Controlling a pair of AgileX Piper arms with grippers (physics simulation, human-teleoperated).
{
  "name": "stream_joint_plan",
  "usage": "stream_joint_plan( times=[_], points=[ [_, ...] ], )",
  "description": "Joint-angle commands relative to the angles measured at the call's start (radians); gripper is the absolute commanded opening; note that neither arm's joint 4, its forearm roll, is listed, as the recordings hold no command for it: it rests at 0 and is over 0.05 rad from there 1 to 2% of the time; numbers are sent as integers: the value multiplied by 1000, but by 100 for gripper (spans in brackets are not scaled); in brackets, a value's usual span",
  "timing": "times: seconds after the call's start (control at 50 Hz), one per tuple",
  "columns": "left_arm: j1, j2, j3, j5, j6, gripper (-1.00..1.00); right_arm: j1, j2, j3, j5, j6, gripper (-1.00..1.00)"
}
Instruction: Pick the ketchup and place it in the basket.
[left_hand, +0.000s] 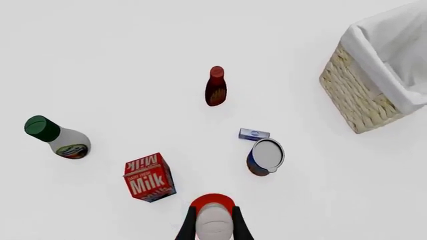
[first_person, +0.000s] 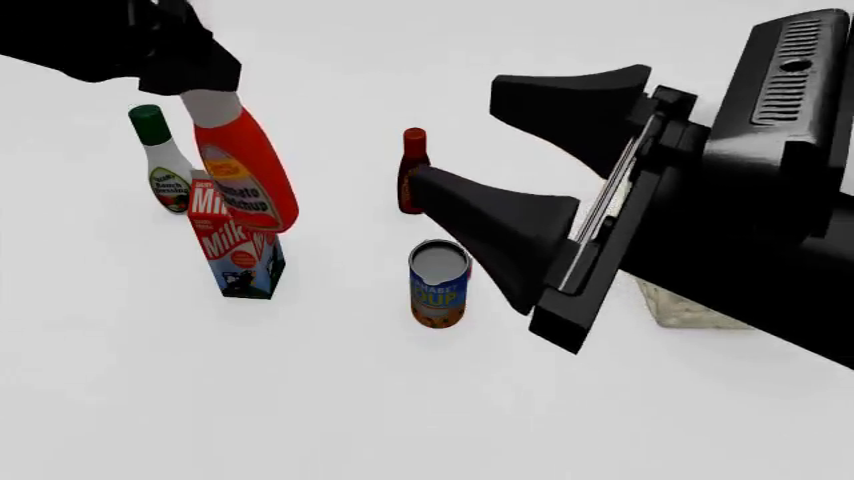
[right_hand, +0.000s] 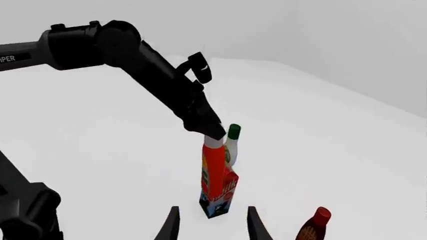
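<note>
A plain white table (first_person: 200, 400) carries the basket (left_hand: 373, 75) towards its right edge, well apart from the ketchup (first_person: 247, 175), which hangs tilted above the milk carton (first_person: 238, 250) near the left edge. The left gripper (left_hand: 215, 222) pinches its white cap end; the right gripper (right_hand: 212, 225) is spread, holding nothing. Judged a rigid, smooth, fairly light bottle: the narrow cap grip lets it swing, so the neck suits better than the slick body.
</note>
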Motion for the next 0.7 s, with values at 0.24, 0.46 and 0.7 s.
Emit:
stream_joint_plan(
  times=[0.24,0.46,0.7],
  points=[
    [-39,-54,53,8,-19,-100,-5,100,-48,-42,-28,100],
    [-49,-65,63,10,-25,-100,-1,153,-29,-99,-29,100],
    [-64,-79,83,9,-36,-100,-11,209,-38,-142,-20,100]
  ],
)
